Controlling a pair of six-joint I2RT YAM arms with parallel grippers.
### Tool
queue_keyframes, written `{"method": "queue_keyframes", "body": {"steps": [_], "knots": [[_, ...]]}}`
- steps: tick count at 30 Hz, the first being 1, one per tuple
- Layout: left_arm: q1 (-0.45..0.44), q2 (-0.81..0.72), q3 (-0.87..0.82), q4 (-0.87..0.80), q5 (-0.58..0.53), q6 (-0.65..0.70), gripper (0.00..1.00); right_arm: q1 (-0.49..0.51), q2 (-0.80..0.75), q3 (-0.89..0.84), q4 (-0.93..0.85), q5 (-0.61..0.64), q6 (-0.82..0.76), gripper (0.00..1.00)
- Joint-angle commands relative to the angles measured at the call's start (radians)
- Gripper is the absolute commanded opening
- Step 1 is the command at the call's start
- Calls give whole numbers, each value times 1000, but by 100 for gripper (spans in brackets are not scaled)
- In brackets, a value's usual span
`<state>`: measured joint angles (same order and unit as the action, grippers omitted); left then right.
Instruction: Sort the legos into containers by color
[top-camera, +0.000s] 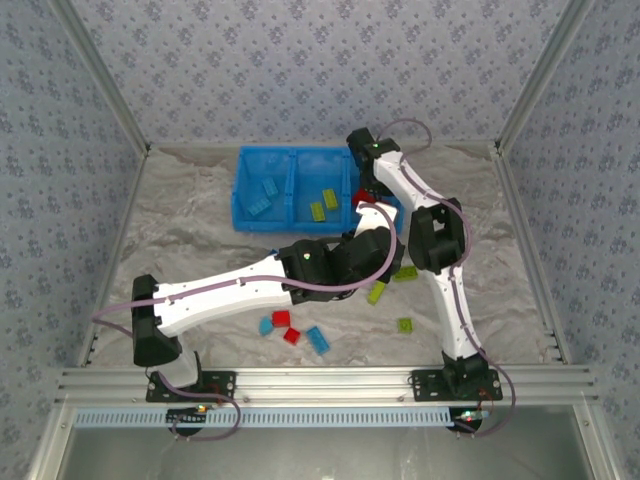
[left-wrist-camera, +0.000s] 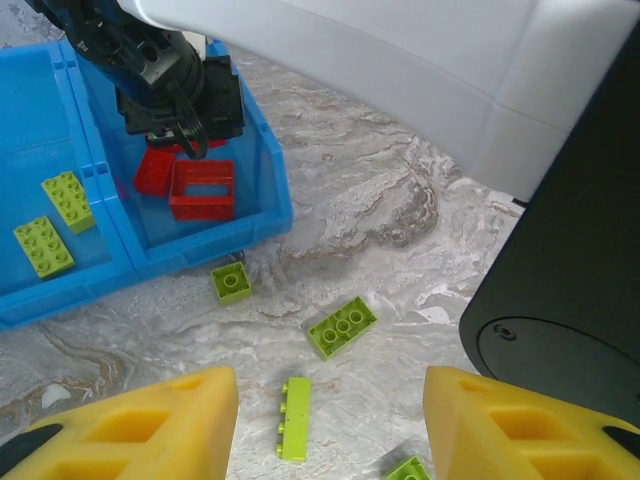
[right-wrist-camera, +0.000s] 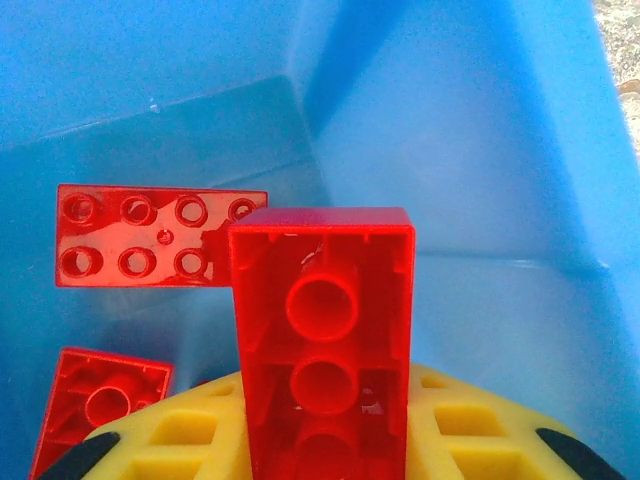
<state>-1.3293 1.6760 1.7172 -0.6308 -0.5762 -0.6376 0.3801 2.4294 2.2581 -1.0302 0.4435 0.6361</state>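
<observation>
Legos (top-camera: 377, 292) in red, light blue and lime green are partly sorted into a bright blue bin (top-camera: 268, 226) with three side-by-side compartments, at the far middle of a grey marbled table (top-camera: 190, 230). The left compartment (top-camera: 252, 178) holds light blue bricks (top-camera: 266, 196), the middle compartment (top-camera: 306, 183) holds two lime green bricks (top-camera: 324, 205), and the right compartment (right-wrist-camera: 480, 200) holds red ones. The right arm (top-camera: 440, 240) reaches to the far side over the right compartment, where the right gripper (right-wrist-camera: 325, 425) is clamped on a red brick (right-wrist-camera: 320, 320), held upright with its hollow underside facing the wrist camera. On the compartment floor behind it lie a long red brick (right-wrist-camera: 150, 237), studs up, and another red piece (right-wrist-camera: 100, 400), underside up. The left arm (top-camera: 230, 290) stretches from the near left to the middle of the table. The left gripper (left-wrist-camera: 330, 435) hangs with its yellow fingers (left-wrist-camera: 140, 430) partly open and gripping nothing, above loose lime green pieces just near of the bin's right end: a square four-stud brick (left-wrist-camera: 231, 281) close to the bin wall, a longer brick (left-wrist-camera: 342, 326) nearer, and a narrow brick on its edge (left-wrist-camera: 294, 418) in line with the gap between the fingers. Nearer the arm bases, left of middle, lie two loose red bricks (top-camera: 281, 318) and two loose light blue bricks (top-camera: 318, 340). One lime green brick (top-camera: 405, 324) lies alone to the near right.
</observation>
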Motion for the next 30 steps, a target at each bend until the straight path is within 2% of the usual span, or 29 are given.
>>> {"method": "queue_keyframes", "body": {"steps": [1, 3, 11, 19, 26, 30], "knots": [[-6, -13, -8, 8, -29, -12, 52, -1, 46, 33, -52, 52, 45, 32], [-7, -19, -13, 5, -31, -14, 52, -1, 57, 46, -54, 39, 48, 34], [-6, -37, -44, -5, -28, -30, 52, 26, 7, 77, -39, 35, 29, 59], [-6, -68, -97, -3, -27, -77, 52, 35, -93, 95, -30, 24, 26, 58], [-6, -91, -156, -18, -17, -144, 52, 40, -259, 87, -14, 27, 12, 58], [-2, -73, -171, -18, 27, -146, 52, 38, -447, -63, 53, 5, 2, 58]]}}
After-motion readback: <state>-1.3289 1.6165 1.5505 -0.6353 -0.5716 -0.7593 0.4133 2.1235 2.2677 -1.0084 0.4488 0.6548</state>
